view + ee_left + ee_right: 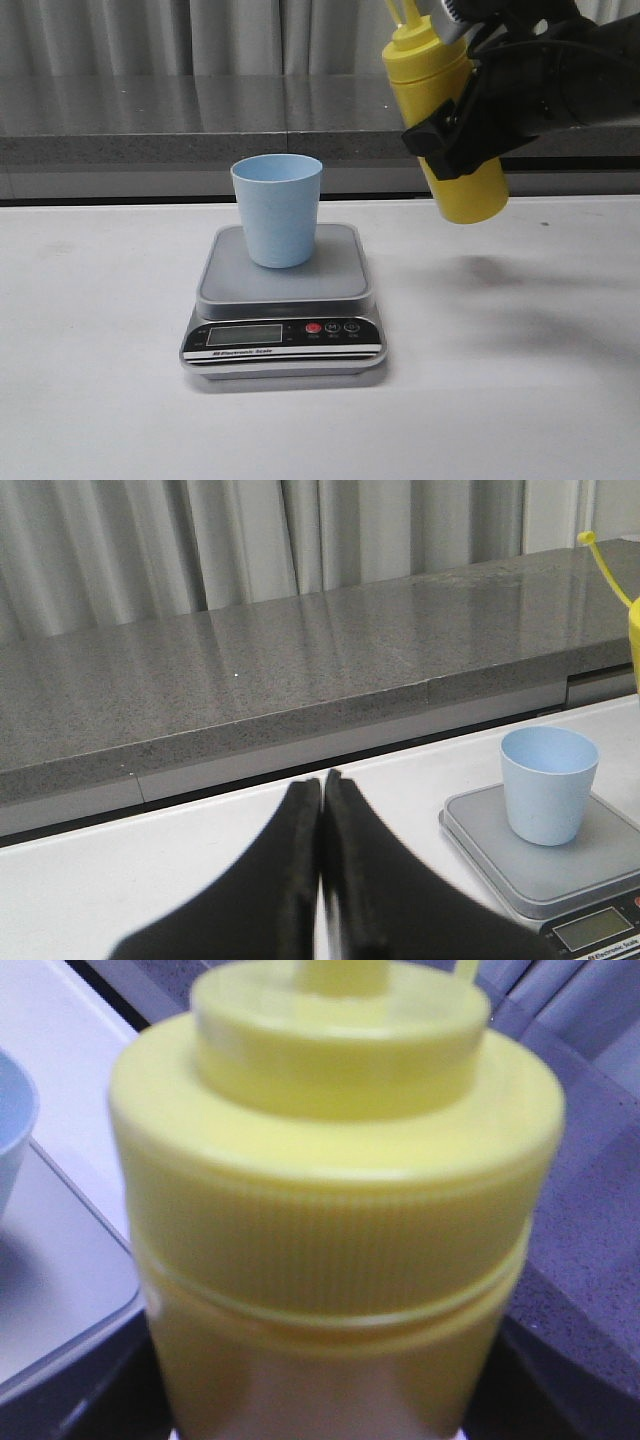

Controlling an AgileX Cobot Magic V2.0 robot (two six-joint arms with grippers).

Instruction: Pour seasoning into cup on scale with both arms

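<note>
The yellow seasoning bottle [425,75] hangs in the air to the right of the scale, tilted slightly, nozzle up. My right gripper [465,125] is shut on its middle. In the right wrist view the ribbed cap of the seasoning bottle [335,1210] fills the picture. The pale blue cup [278,210] stands upright on the silver-grey scale [230,280], left of and lower than the bottle. My left gripper [322,780] is shut with nothing in it, high over the table and apart from the cup [548,785] and scale [560,865]. It does not show in the front view.
A grey stone ledge [150,115] runs along the back of the white table [90,380], with curtains behind it. The bottle's thin yellow stopper stick [605,570] shows at the edge of the left wrist view.
</note>
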